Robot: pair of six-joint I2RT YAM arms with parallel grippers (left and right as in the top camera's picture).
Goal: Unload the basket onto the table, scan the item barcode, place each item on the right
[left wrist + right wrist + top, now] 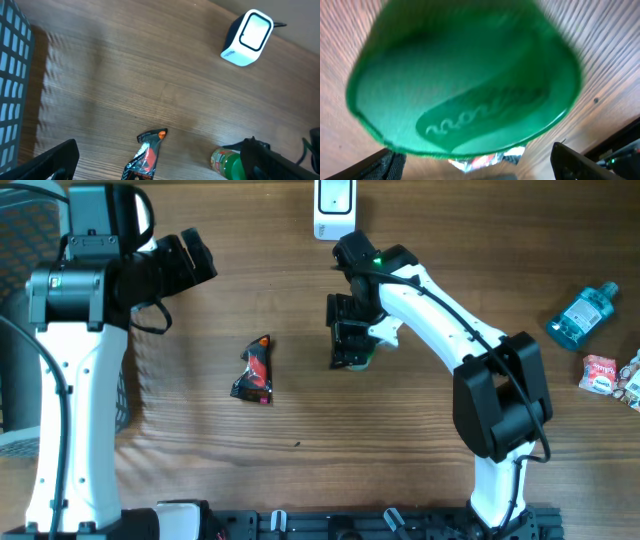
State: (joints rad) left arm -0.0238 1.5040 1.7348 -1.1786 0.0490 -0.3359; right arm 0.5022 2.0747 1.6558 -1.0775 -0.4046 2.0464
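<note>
A bottle with a green cap (pixel 366 356) stands on the wooden table at mid-right. My right gripper (pixel 350 346) hovers straight over it. In the right wrist view the green cap (pixel 465 75) fills the frame, and my right gripper (pixel 480 162) is open, one dark finger (pixel 580 160) on each side of the cap. The white barcode scanner (pixel 333 208) sits at the far edge, also seen as the scanner (pixel 247 37). My left gripper (pixel 195 255) hangs open and empty at upper left. From the left wrist I see the bottle (pixel 227 161) beneath the right arm.
A black and red snack packet (pixel 255 370) lies left of the bottle, the same packet (pixel 147 155) showing in my left wrist view. A blue mouthwash bottle (pixel 582 315) and pink packets (pixel 602 373) lie at the right edge. A grey wire basket (pixel 25 240) stands at the left.
</note>
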